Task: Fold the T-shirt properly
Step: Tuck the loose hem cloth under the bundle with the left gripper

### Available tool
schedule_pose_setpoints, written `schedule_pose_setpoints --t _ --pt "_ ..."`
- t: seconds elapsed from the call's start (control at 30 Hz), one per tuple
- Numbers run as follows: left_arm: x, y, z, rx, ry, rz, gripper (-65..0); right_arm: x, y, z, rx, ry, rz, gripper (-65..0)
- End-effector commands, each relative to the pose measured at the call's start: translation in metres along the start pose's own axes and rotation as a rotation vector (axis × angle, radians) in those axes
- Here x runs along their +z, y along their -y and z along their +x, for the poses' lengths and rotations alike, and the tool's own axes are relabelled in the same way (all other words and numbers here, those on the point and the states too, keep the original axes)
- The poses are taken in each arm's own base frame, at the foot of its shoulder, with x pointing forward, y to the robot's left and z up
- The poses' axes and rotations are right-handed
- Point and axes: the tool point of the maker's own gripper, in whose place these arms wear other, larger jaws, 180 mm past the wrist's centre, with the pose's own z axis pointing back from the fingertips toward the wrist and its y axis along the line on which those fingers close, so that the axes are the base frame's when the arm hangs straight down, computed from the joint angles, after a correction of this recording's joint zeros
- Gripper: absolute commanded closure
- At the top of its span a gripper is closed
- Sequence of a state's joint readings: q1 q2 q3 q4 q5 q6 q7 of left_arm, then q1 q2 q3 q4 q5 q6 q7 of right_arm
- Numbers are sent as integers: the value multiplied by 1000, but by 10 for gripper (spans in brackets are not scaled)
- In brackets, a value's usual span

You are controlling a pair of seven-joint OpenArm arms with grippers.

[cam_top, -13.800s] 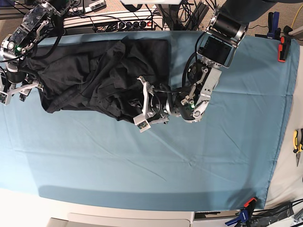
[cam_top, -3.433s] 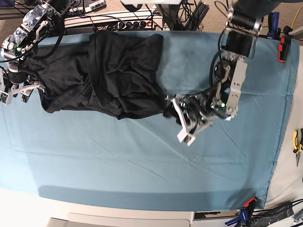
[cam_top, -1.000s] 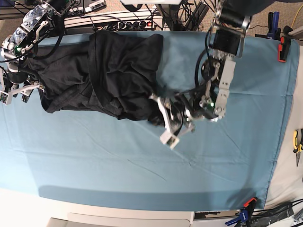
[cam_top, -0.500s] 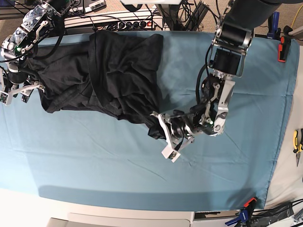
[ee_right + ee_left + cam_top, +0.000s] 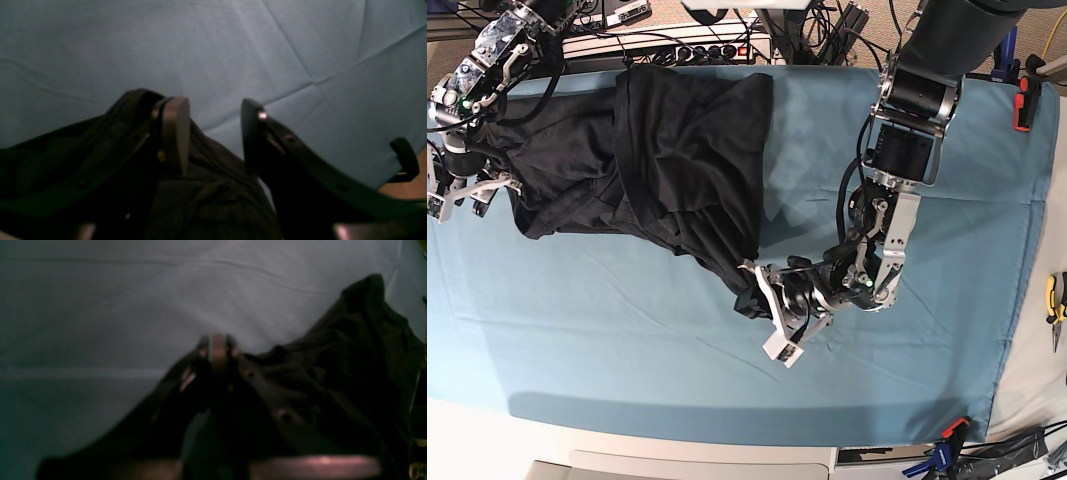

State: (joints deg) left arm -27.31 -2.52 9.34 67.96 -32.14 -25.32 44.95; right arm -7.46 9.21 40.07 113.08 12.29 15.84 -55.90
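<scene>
Near edge: bare cloth, clamps at near right corner. Left gripper mid-cloth, fingers together on T-shirt corner. T-shirt bunched toward far left corner; right gripper there, fingers apart. Cables beyond far edge.

The base view looks straight down from high above on the teal blue table cloth. Both wrist views sit low and close, sharing the crumpled black fabric T-shirt with it.
</scene>
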Motion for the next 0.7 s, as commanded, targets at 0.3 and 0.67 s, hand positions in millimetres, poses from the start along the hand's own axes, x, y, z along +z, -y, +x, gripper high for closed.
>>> schedule_pose_setpoints --t 0.3,0.67 --pt "5 7 57 -75 114 -13 0 2 3 16 6 54 -7 -257" --pt "-21 37 30 -248 -21 -16 0 2 3 16 6 54 -7 -257"
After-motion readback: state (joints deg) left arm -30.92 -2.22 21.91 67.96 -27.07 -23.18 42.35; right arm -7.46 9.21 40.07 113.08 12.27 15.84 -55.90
